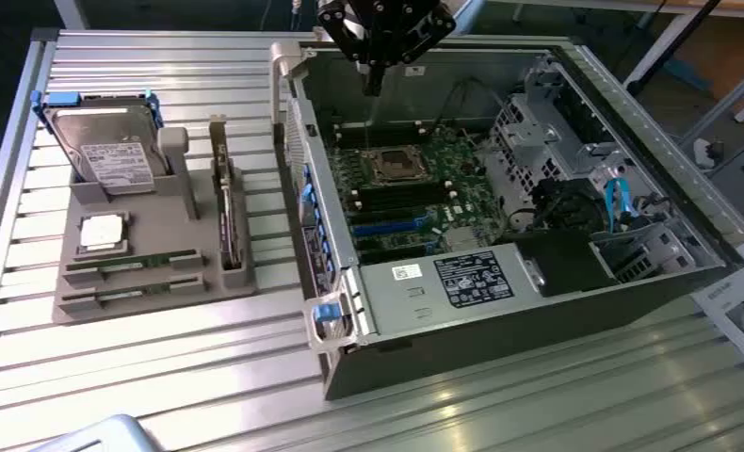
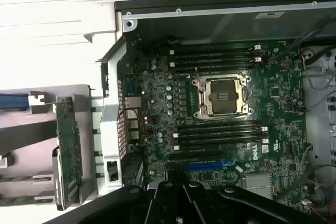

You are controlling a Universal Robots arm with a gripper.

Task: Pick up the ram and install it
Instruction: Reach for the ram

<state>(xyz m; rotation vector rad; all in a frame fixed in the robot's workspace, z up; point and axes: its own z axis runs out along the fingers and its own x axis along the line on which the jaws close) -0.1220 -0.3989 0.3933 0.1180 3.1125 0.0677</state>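
Note:
Two rams lie flat in the front slots of the grey holder: one ram behind, the other ram in front. In the wrist view a green strip of ram shows at the holder's edge. My gripper hangs over the far end of the open computer case, well away from the holder toward the exterior view's right. Its fingers are shut with nothing between them. In the wrist view the gripper looks down on the motherboard with its black memory slots bare.
The holder also carries a hard drive, a square silver CPU chip and a dark expansion card standing on edge. The CPU socket is uncovered. Drive cages and cables crowd the case toward the exterior view's right.

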